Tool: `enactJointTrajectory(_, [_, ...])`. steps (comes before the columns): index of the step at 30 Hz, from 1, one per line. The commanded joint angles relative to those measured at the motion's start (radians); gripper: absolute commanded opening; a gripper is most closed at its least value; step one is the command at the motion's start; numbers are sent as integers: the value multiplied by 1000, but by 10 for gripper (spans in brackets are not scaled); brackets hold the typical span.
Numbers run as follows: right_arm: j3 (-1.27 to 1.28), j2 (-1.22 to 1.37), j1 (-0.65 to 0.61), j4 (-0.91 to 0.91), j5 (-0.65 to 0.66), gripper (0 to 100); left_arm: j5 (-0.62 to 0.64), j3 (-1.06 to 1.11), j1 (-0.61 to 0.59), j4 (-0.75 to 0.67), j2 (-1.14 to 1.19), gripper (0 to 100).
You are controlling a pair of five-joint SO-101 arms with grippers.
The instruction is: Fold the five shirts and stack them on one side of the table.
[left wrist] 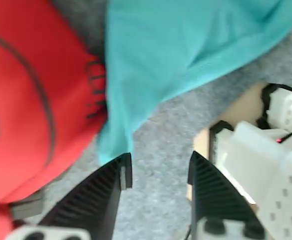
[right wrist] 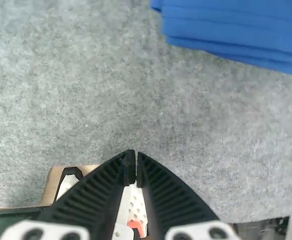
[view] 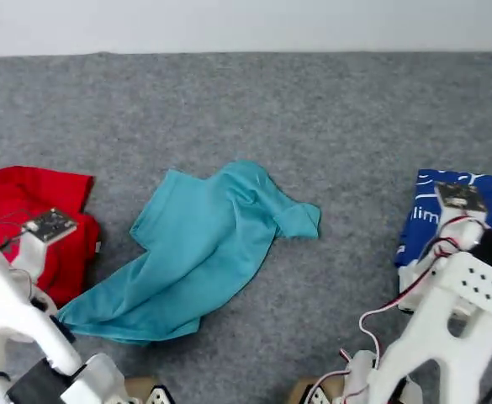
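Risking a snag: judged from here, the left end effector (left wrist: pixel 158 170) could pinch the red shirt (left wrist: pixel 31 100) along with the teal shirt (left wrist: pixel 185 50), because the teal corner lies right against the red shirt's edge, close to one finger. A lift would then drag the red shirt out of place.
Second hazard: the teal shirt is bunched and creased, so a grip on one corner may raise a single layer or a twisted fold rather than a clean edge.
Left end effector: partly open and holding nothing, it is poised above the bare worktop (view: pixel 313 109) just beside the teal corner tip. Whether a finger brushes the cloth cannot be told.
Right end effector (right wrist: pixel 136 161): closed tip to tip and empty, it hangs over bare worktop, apart from the blue shirt (right wrist: pixel 235 30).
Teal shirt: it lies unfolded at the centre of the worktop in the high view, its long tail trailing towards 7 o'clock.
Red shirt: it sits at 9 o'clock, partly under the left arm (view: pixel 10 295).
Blue shirt: it sits at 3 o'clock, folded in neat layers, partly behind the right arm (view: pixel 456 295).
Task standing: the teal shirt looks like the one in hand and is not yet folded.
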Motion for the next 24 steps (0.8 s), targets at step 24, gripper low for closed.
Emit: enactJointTrajectory(24, [-5, -22, -76, 36, -8, 15, 18, -44, -75, -167, -28, 190])
